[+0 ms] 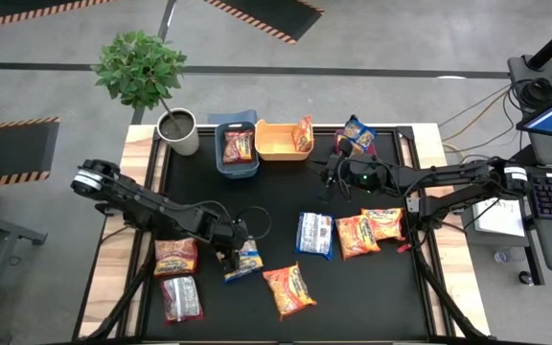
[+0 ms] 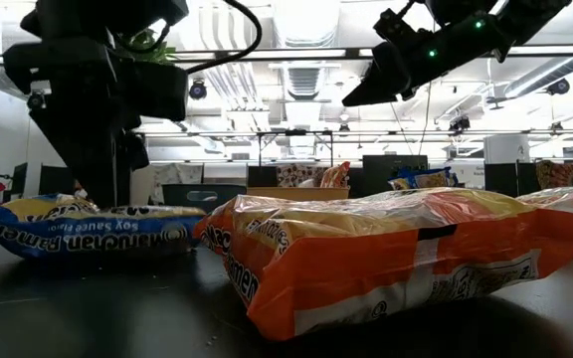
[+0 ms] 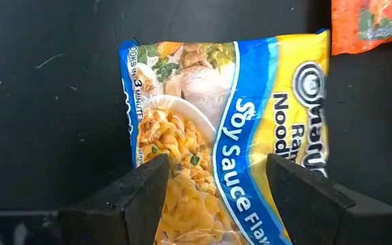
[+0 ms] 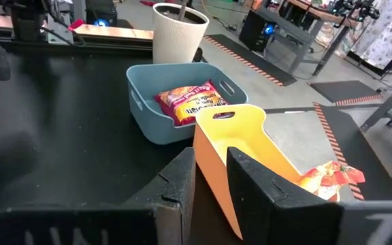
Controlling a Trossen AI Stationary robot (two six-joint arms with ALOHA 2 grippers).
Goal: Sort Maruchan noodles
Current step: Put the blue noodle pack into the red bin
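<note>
1. left gripper (image 3: 213, 187) spread wide over a crinkly blue-and-yellow plastic soy sauce ramen packet (image 3: 230, 129) lying flat at 7 o'clock on the black mat (image 1: 286, 206).
2. right gripper (image 4: 209, 180), fingers narrowly parted and holding nothing, hovers at the smooth yellow plastic bin (image 4: 240, 146), 12 o'clock.
3. bare mat lies open between the arms.

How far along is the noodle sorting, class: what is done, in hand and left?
Done: a red packet lies in the blue bin and an orange packet in the yellow bin.
In hand: the left end effector, open, straddles a soy sauce packet; the right end effector hovers at the yellow bin.
Left: several loose packets on the table.
</note>
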